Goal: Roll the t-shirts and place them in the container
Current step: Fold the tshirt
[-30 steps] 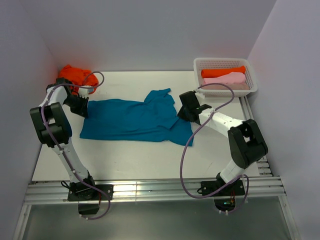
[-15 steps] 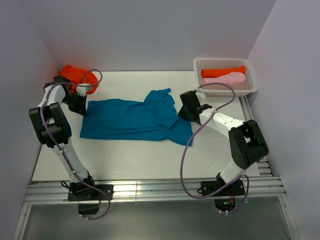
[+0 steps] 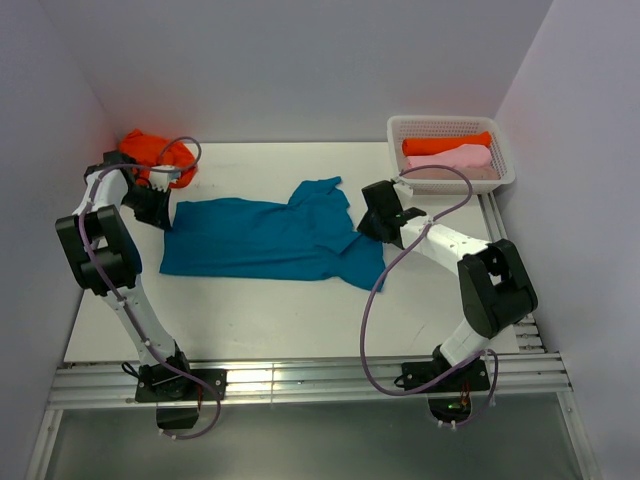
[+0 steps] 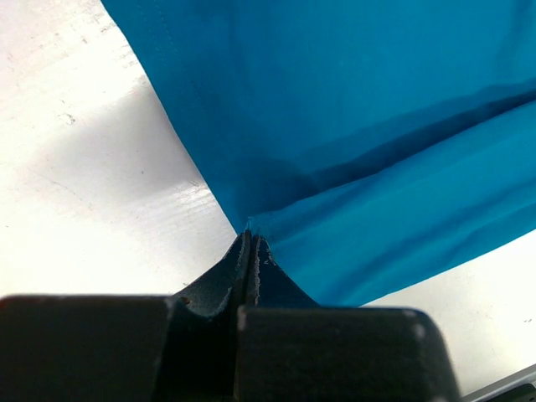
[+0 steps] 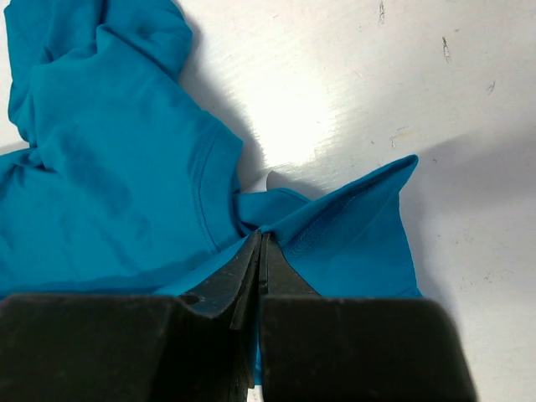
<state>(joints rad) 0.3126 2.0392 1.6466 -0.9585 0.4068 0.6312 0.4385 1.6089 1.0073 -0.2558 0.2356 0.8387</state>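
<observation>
Counter (image 3: 250,310): white, walled on three sides.
Teal t-shirt (image 3: 265,240): spread flat mid-counter, lying sideways, sleeves toward the right.
Basket (image 3: 505,165): white lattice, far right corner, holding a rolled orange shirt (image 3: 445,144) and a rolled pink shirt (image 3: 455,158).
Orange t-shirt (image 3: 150,150): crumpled in the far left corner.
Left gripper (image 4: 249,243): pinched tight on the Teal t-shirt's left edge.
Right gripper (image 5: 260,243): pinched tight on a fold at its right end.

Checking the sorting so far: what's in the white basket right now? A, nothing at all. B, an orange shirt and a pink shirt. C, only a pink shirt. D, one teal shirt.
B: the white basket holds an orange shirt beside a pink shirt, while the teal shirt lies spread outside it.
</observation>
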